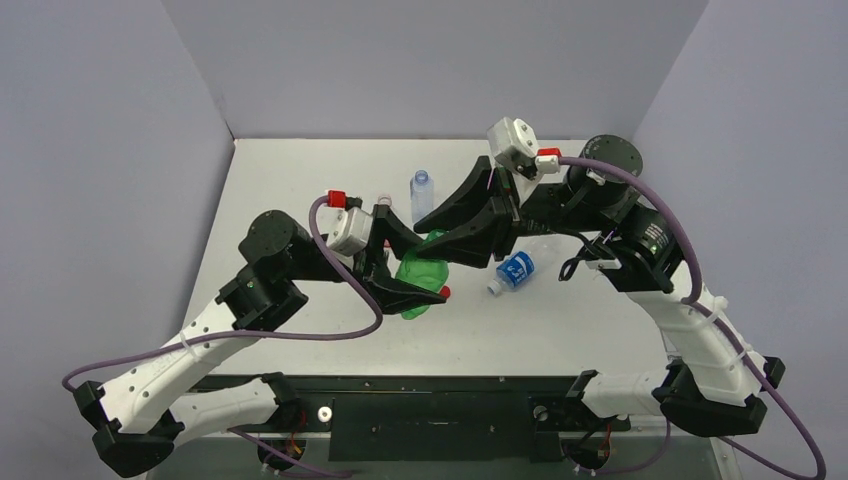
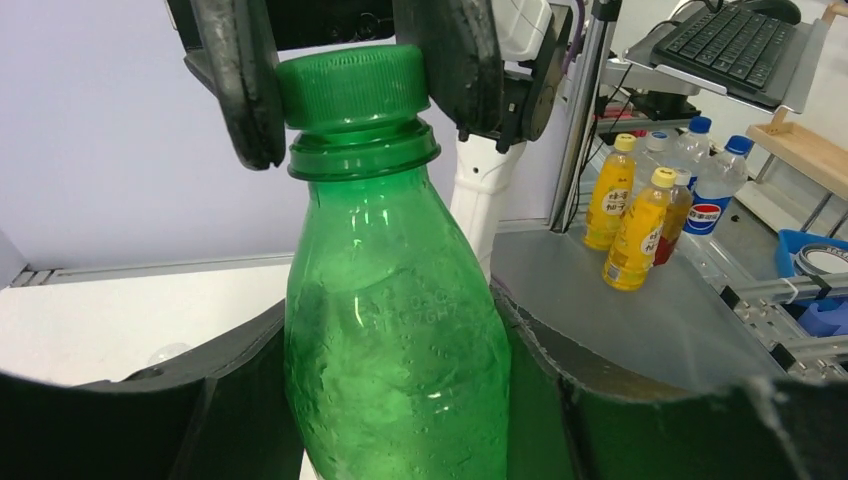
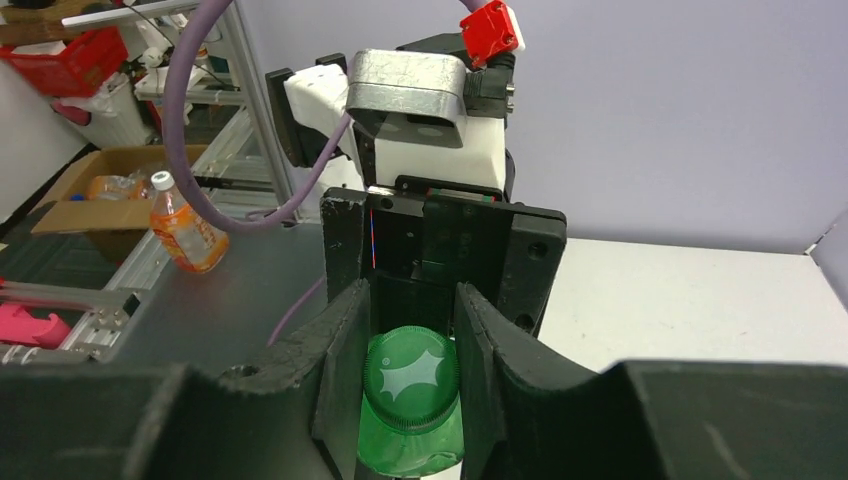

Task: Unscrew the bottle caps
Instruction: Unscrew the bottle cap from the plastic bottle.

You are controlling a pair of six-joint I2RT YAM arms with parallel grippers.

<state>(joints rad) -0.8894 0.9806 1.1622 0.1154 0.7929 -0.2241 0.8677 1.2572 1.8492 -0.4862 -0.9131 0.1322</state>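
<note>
The green bottle (image 2: 395, 330) stands upright in my left gripper (image 2: 395, 400), which is shut on its body; both show in the top view, the bottle (image 1: 418, 275) and the gripper (image 1: 410, 282). My right gripper (image 3: 410, 385) is shut on its green cap (image 3: 410, 372), one finger on each side, as the left wrist view also shows (image 2: 352, 85). In the top view the right gripper (image 1: 440, 245) is over the bottle's top. A small red spot, perhaps the red cap (image 1: 445, 291), peeks out beside the green bottle. The red-white labelled bottle is hidden.
The blue-label bottle (image 1: 516, 268) lies on the table right of the grippers, its white cap (image 1: 493, 290) pointing near-left. The clear ribbed bottle (image 1: 422, 195) with no cap (image 1: 422, 178) stands behind them. Grey walls close in the table at the left, back and right.
</note>
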